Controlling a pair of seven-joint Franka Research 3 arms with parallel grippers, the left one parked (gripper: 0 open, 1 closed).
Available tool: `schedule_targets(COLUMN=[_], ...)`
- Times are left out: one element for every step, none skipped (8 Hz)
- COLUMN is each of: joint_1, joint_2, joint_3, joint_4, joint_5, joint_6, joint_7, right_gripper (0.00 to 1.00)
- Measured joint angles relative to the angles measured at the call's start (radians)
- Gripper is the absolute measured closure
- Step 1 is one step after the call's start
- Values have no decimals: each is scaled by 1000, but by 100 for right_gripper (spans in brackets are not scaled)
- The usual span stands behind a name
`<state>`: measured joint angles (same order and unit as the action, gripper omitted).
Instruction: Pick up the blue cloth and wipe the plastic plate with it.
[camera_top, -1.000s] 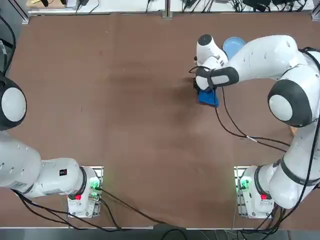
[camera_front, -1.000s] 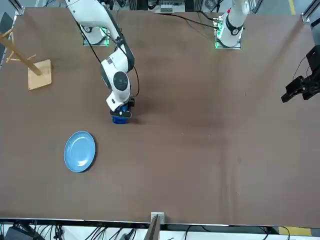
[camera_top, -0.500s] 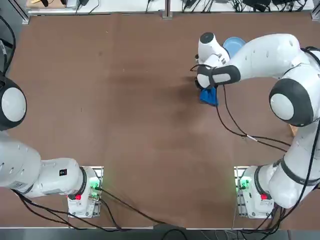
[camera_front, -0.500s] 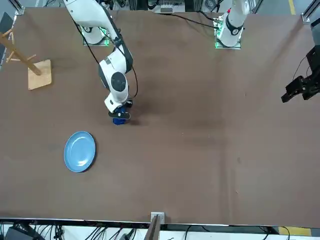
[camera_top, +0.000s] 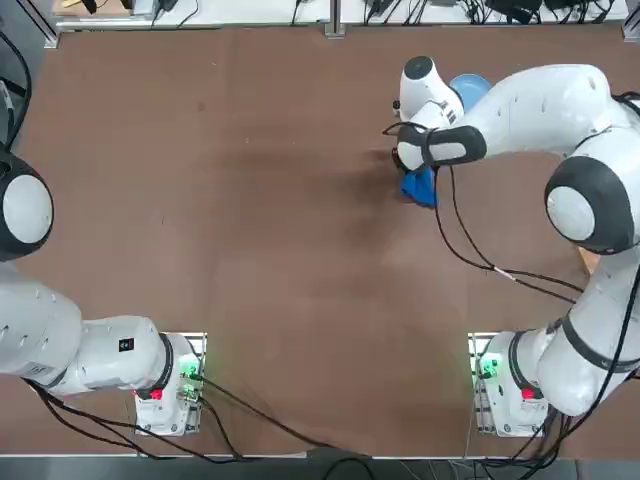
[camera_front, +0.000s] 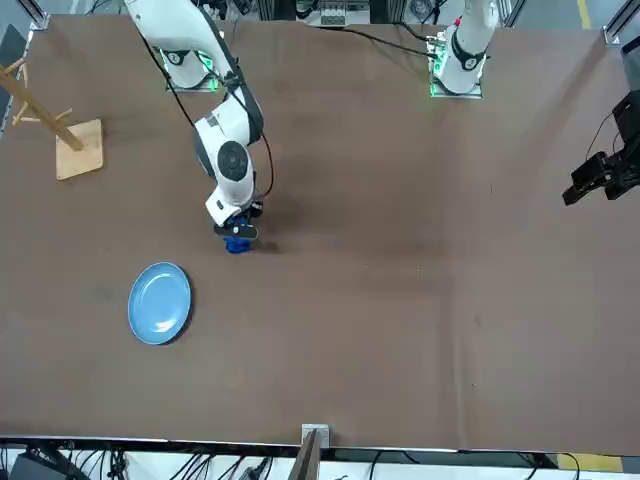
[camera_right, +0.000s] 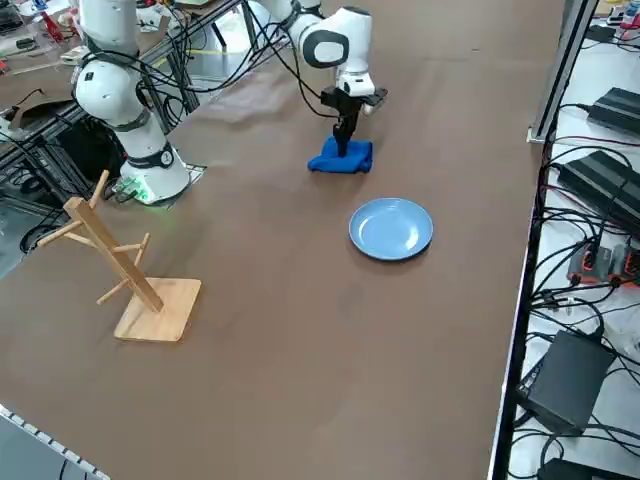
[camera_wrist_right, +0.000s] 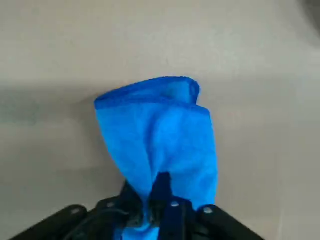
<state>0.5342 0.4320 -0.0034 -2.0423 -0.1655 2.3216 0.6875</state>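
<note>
In the right side view, from left to right, a wooden stand (camera_right: 125, 262) is seen first on the brown worktop (camera_right: 290, 360). It is set well apart from the cloth and the plate, and for the wiping it seems not to be needed; its bare pegs may be meant for hanging things.

Next comes the blue cloth (camera_right: 341, 162), beneath the right hand (camera_wrist_right: 145, 206). The hand is closed narrow on a gathered fold of it – in the wrist view the fabric is pinched together between the two fingers and is spread wider beyond them. Such a grip is probably chosen because a soft, flat thing can be held firmly only when it is bunched, while the loose part is left free for wiping. Whether the cloth is fully lifted or is still touched by the worktop cannot be told surely from these angles.

To the right of it lies the plastic plate (camera_right: 391, 229), flat and face up, near the cloth but not touched by it. By this placing the inner face is kept open to be wiped – but the plate is held by nothing, so under a hard rub it could be made to slide.
</note>
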Motion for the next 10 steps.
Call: schedule_targets(joint_1=[-11,-20,-29,-41,-60,-86,-116,-149,-176,-199], joint_2=[-10,-17,-26,-39,-58,-83,-110,-136,-154,-164], joint_3=[0,0,0,0,0,0,-1,-1,-1,-1], joint_4=[1,4,9,14,22,36,62,99,137,171], joint_5=[0,0,0,0,1,10,27,43,49,51], joint_6=[0,1,1,1,-10,-45,-104,-178,-243,-287], joint_7=[0,0,-2,-9,-30,-69,-127,-196,-256,-303], right_gripper=[94,94,94,94,94,94,94,94,94,94])
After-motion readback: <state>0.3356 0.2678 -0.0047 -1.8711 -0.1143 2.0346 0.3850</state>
